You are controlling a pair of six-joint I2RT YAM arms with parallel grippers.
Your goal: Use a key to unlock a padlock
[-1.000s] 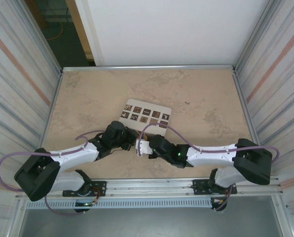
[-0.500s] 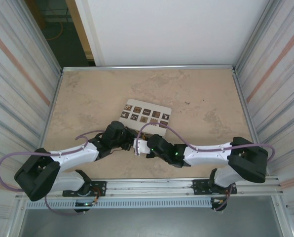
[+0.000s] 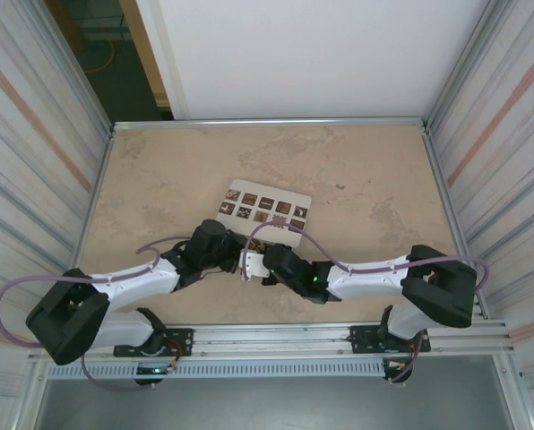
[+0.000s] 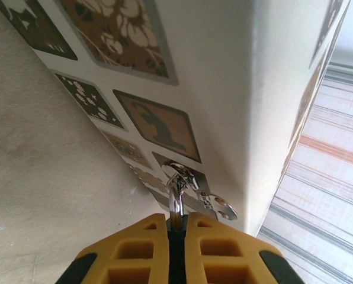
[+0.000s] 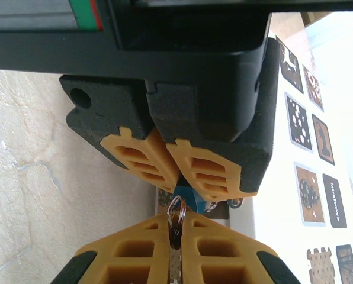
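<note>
The padlock point(image 5: 186, 195) is a small blue body pinched at the tips of my left gripper point(image 5: 176, 176), which is shut on it. In the left wrist view its metal shackle point(image 4: 175, 198) sticks out from between the yellow fingers point(image 4: 141, 242), and a small spare key point(image 4: 219, 207) hangs from it. My right gripper point(image 5: 176, 220) is right below the padlock, shut on the key point(image 5: 175, 269). The key's ring point(image 5: 176, 212) pokes out of the fingertips, almost touching the blue body. From above, the two grippers point(image 3: 242, 262) meet tip to tip near the table's front.
A white box point(image 3: 267, 208) with dark patterned squares lies just behind the grippers and looms close in the left wrist view point(image 4: 212, 89). Ribbed walls enclose the beige table point(image 3: 159, 179) on both sides, and a metal rail runs along the front edge.
The right arm has slid left until its gripper meets the left one, and its jaws have closed on the key. The left arm has stayed still.
</note>
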